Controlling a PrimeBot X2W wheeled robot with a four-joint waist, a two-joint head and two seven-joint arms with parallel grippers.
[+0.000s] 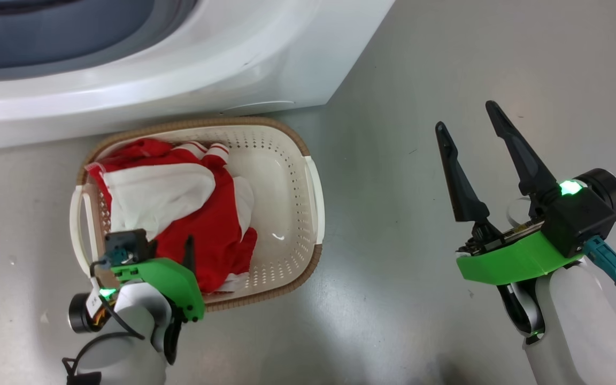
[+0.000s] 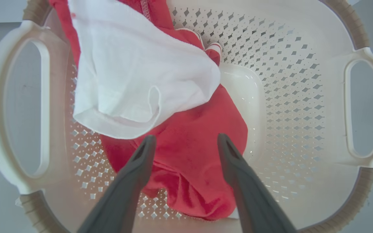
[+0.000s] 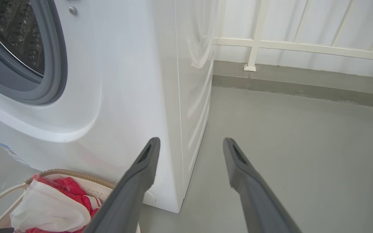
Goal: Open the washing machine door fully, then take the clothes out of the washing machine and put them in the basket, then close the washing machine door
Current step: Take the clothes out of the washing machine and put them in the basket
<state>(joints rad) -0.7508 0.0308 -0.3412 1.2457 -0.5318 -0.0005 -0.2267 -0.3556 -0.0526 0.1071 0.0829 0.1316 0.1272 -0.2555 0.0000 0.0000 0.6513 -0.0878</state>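
Red-and-white, likely soft and light: found the clothes (image 1: pixel 201 224) heaped inside the basket (image 1: pixel 292 160). Hung the left pincer (image 2: pixel 186 139) spread just above the basket, the right pincer (image 1: pixel 467 118) spread well to its right. Probably best pinched at a bunched fold.

One basket (image 1: pixel 316 198), one washer (image 1: pixel 179 80), one heap of clothes (image 1: pixel 206 230) whose garments cannot be told apart. Two end effectors: left end effector (image 2: pixel 186 139), right end effector (image 1: pixel 466 115).

Bright even daylight, soft shadows, mild floor glare
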